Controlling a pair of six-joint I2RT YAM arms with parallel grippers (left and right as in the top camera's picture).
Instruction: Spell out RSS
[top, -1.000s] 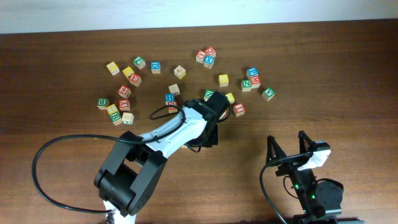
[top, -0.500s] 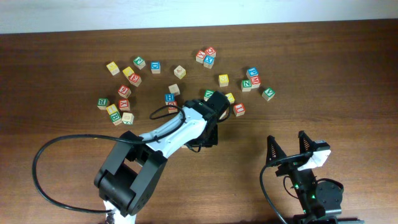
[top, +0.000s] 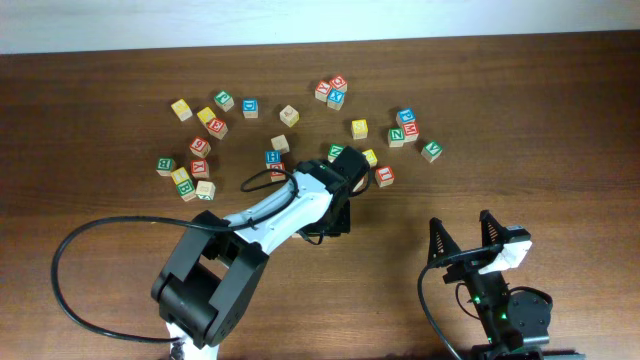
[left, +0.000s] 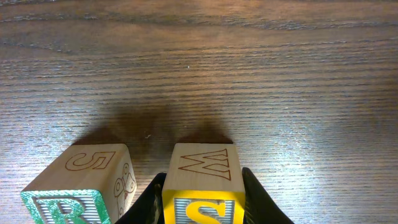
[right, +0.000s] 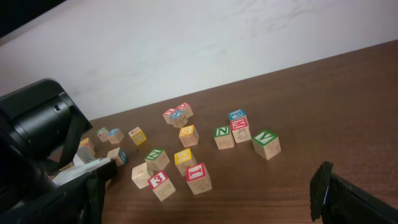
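Observation:
In the left wrist view my left gripper (left: 203, 183) is part open around a wooden block with a yellow S face (left: 199, 210) and a W on its top. The block sits at table level. Right next to it on the left stands a block with a green R face (left: 61, 209). In the overhead view the left gripper (top: 330, 222) is at the table's middle and hides both blocks. My right gripper (top: 463, 236) is open and empty near the front right; it also shows in the right wrist view (right: 208, 199).
Several loose letter blocks lie scattered across the back of the table (top: 560, 120), from a left cluster (top: 190, 165) to a right cluster (top: 405, 128). The right wrist view shows a red 3 block (right: 158, 180), a red I block (right: 196, 173) and a green Y block (right: 265, 140).

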